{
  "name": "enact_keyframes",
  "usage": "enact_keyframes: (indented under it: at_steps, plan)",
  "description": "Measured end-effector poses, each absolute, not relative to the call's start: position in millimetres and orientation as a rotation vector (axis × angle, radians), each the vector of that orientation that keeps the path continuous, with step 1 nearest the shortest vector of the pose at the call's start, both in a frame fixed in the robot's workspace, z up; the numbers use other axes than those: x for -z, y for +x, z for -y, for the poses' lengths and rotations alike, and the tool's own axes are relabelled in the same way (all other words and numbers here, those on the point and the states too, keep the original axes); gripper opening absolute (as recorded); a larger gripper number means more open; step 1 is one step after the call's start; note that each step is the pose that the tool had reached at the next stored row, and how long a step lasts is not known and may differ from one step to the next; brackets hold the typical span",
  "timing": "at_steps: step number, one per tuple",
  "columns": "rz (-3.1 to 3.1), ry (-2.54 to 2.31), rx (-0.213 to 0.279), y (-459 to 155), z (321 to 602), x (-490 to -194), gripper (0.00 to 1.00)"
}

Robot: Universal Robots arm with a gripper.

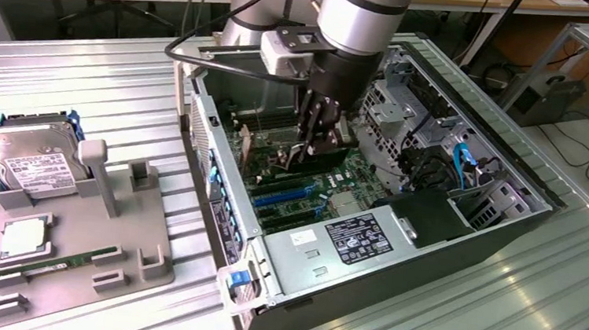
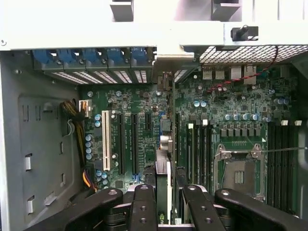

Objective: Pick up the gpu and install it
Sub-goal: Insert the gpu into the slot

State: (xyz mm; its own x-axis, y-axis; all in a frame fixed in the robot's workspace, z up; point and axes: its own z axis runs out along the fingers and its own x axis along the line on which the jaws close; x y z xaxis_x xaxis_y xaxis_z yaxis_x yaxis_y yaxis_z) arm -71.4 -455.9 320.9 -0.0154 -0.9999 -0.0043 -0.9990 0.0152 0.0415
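A: Gripper (image 1: 311,152) down inside open computer case (image 1: 505,162), clenched on gpu (image 1: 322,161).
B: Gpu held edge-on (dark card, upright) between fingers (image 2: 144,204), just above motherboard (image 2: 231,110) slots; touching or not, cannot tell. Hard drive (image 1: 27,156) apart on bench (image 1: 91,70).
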Motion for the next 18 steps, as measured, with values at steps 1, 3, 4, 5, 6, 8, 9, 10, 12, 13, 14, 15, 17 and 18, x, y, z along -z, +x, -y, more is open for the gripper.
enact_keyframes:
  at_steps: [1, 3, 4, 5, 6, 8, 9, 10, 12, 13, 14, 15, 17, 18]
  plan:
    - [2.219, 2.187, 0.051, -71, 456, -319, 0.26]
    - [2.215, 2.191, 0.051, -71, 456, -315, 0.26]
    - [2.211, 2.196, 0.052, -71, 457, -312, 0.26]
    - [2.208, 2.198, 0.053, -71, 457, -310, 0.26]
    - [2.205, 2.202, 0.053, -71, 458, -308, 0.26]
    - [2.201, 2.208, 0.055, -71, 460, -305, 0.26]
    - [2.199, 2.211, 0.057, -71, 461, -303, 0.26]
    - [2.198, 2.214, 0.058, -71, 462, -301, 0.26]
    - [2.199, 2.218, 0.065, -71, 463, -299, 0.26]
    - [2.201, 2.221, 0.070, -71, 464, -298, 0.26]
    - [2.204, 2.224, 0.076, -71, 464, -297, 0.26]
    - [2.207, 2.228, 0.085, -71, 464, -296, 0.26]
    - [2.213, 2.234, 0.098, -71, 464, -294, 0.26]
    - [2.214, 2.234, 0.100, -72, 464, -293, 0.26]
